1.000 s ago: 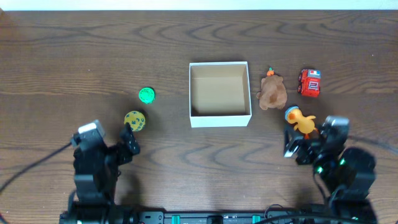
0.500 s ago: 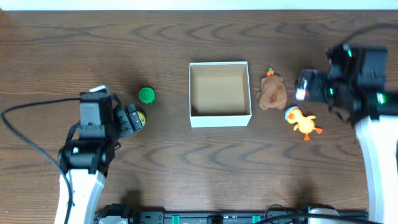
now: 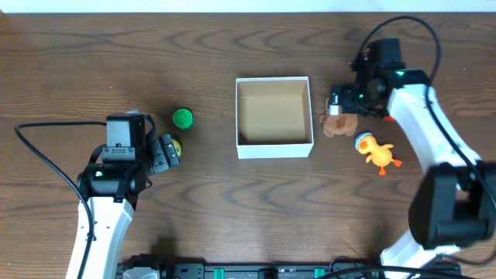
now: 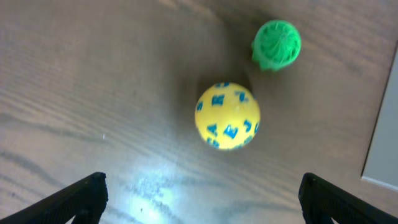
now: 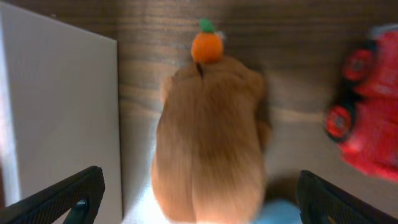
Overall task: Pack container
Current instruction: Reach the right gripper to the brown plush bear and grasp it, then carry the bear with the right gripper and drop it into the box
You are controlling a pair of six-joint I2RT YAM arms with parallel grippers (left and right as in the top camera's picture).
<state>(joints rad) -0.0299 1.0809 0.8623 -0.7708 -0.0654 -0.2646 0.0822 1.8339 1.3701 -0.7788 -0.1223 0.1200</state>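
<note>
A dark brown wooden table (image 3: 232, 46) is carrying a square white cardboard box (image 3: 274, 148). A small green ball (image 3: 182, 118) and a blue-lettered yellow ball (image 4: 227, 116) are lying left of it, and a brown plush animal (image 5: 208, 143), a yellow duck toy (image 3: 377, 151) and a red toy car (image 5: 367, 118) are lying on its right.

Matt cardboard container (image 3: 275, 149), fuzzy plush toy (image 5: 208, 143) — dark grained wood table (image 3: 232, 46)

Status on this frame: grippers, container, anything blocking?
Left gripper open over yellow ball. Right gripper open over brown plush. Container empty. Green ball close beside yellow ball, not touching.
</note>
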